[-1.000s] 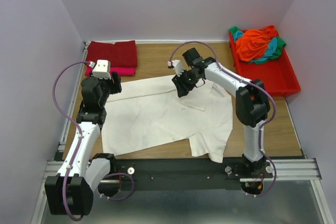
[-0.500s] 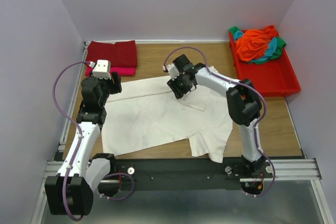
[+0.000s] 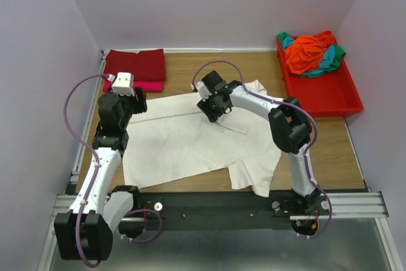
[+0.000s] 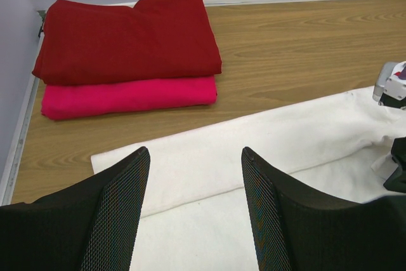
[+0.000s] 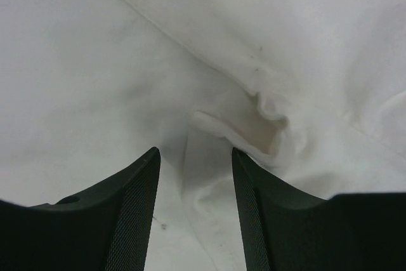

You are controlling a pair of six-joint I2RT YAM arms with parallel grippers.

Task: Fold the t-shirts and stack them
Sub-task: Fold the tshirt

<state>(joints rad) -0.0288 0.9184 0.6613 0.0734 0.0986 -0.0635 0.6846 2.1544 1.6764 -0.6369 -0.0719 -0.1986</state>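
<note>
Right end effector [image 5: 195,152] is hovering open over a pucker in the cream shirt [image 3: 184,147], which is lying spread on the counter [image 3: 190,71]. I'm judging the cloth light and limp, best pinched at that raised fold. Left end effector [image 4: 193,153] is hovering open too.

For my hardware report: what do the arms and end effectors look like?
The left arm and right arm have white links, black joints and a purple cable each. The left end effector and right end effector have black fingers with meshed inner faces.
</note>
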